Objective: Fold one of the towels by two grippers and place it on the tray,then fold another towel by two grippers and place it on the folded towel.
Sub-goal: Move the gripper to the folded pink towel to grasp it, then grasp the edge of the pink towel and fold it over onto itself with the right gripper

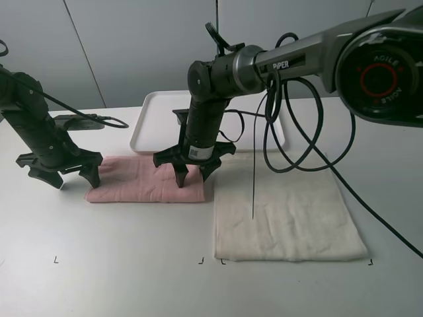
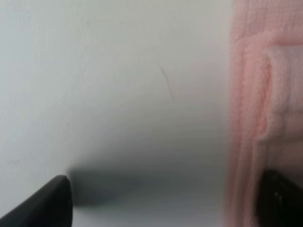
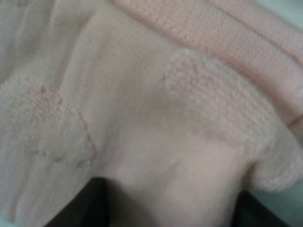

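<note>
From the high camera, the pink towel [image 1: 142, 178] lies folded in a strip mid-worktop [image 1: 99, 277], just in front of the tray [image 1: 142, 125] near the far edge and just short of the cream towel [image 1: 284, 211] toward the right edge. The left gripper [image 1: 74, 179] stands at the strip's left end, the right gripper [image 1: 192, 177] on its right end.

Left wrist: the left gripper's [image 2: 163, 203] jaws stand wide apart – one over bare worktop [image 2: 118, 94], one on the pink towel [image 2: 255, 94].

Right wrist: the pink towel [image 3: 156, 118] bunches between the right gripper's [image 3: 170, 210] jaws – whether they pinch it, I cannot tell.
</note>
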Controlling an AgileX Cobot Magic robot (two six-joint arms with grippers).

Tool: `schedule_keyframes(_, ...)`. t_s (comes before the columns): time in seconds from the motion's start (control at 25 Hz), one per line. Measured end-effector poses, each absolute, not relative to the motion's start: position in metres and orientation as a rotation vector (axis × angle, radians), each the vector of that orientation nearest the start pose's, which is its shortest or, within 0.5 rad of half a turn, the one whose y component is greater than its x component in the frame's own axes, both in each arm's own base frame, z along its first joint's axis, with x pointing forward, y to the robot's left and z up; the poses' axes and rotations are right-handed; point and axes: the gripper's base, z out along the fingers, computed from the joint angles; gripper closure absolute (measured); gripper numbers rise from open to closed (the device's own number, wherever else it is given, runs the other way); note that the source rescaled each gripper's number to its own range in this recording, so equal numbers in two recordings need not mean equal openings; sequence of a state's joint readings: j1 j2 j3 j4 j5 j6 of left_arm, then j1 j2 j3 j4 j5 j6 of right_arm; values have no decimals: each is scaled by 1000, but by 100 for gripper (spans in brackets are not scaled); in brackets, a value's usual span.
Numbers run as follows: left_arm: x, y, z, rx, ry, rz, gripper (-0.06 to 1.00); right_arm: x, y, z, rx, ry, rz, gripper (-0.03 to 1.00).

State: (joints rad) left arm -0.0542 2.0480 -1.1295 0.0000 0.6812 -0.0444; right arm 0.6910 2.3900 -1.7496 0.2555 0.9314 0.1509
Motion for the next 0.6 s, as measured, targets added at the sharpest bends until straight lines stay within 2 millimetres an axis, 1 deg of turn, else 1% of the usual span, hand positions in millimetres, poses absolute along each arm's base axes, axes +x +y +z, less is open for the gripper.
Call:
schedule_keyframes(0.08, 354, -19, 95, 15, 3083, -4, -5, 348, 312, 85, -605, 3068, 366, 68)
schedule_keyframes(0.16, 354, -19, 95, 15, 3083, -4, -5, 348, 313, 84, -614, 3065, 381, 88)
schedule_keyframes(0.2, 354, -19, 95, 15, 3083, -4, -5, 348, 313, 84, -624, 3060, 383, 91)
schedule_keyframes(0.44, 354, -19, 95, 15, 3083, -4, -5, 348, 313, 84, -652, 3052, 386, 91)
schedule_keyframes(0.6, 354, -19, 95, 15, 3083, -4, -5, 348, 314, 93, -666, 3031, 399, 91)
